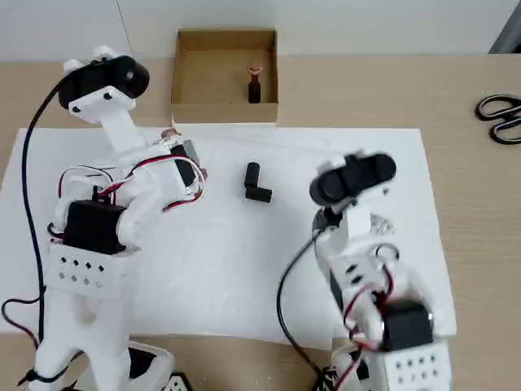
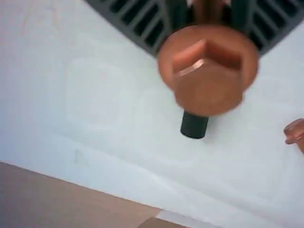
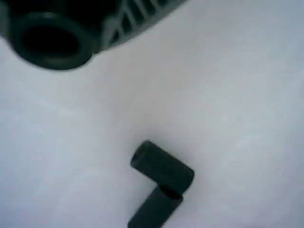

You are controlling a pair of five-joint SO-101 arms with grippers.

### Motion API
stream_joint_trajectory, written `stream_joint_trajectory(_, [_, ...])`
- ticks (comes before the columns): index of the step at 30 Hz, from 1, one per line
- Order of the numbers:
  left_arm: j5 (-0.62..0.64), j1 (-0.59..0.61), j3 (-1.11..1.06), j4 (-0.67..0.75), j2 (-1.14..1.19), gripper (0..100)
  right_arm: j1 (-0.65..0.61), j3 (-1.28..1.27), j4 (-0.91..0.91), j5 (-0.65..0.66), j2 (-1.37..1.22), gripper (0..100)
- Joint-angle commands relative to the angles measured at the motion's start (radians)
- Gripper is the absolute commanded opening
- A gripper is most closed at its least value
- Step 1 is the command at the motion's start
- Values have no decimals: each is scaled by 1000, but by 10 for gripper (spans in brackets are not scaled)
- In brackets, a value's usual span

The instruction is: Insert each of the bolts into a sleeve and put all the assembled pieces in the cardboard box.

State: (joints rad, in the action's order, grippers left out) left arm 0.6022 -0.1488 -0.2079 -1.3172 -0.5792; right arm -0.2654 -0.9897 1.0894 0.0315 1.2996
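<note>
In the high view, the cardboard box [image 1: 224, 112] is sitting at 12 o'clock of the white paper sheet [image 1: 228, 269]. One assembled piece [image 1: 254, 85] is standing upright inside it, near the box's 3 o'clock wall. Two loose sleeves [image 1: 259, 194] are lying touching each other near the sheet's centre. The left arm [image 1: 122, 204] is standing at 9 o'clock and the right arm [image 1: 358, 183] at 4 o'clock. Scissors [image 1: 498, 116] are resting at 2 o'clock on the wooden table [image 1: 456, 98].

In the left wrist view, the left gripper [image 2: 207, 12] is clenching a copper bolt [image 2: 207, 71], whose head is facing the camera. A black cylinder [image 2: 194, 126] is showing just past the head; it is unclear whether they touch. A second bolt [image 2: 295, 133] is lying on the sheet nearby.

In the right wrist view, the right gripper [image 3: 57, 14] is grasping a held sleeve [image 3: 50, 43], whose open bore is facing the camera. It is hanging well apart from the loose sleeves on the sheet.
</note>
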Motion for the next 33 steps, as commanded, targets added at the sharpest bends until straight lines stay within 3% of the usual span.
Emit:
stream_joint_trajectory(1, [12,-14,4,35,-32,5,-79,-89,-39,-54,193,4])
stream_joint_trajectory(8, [11,-192,5,83,-32,5,-136,-227,-139,-60,341,4])
stream_joint_trajectory(15, [6,-287,4,196,-29,5,-216,-241,-156,-63,360,4])
stream_joint_trajectory(19, [-40,-345,-27,267,-29,5,-220,-242,-159,-130,358,4])
stream_joint_trajectory(33, [-26,-411,-101,311,-35,5,-252,-269,-180,-133,358,4])
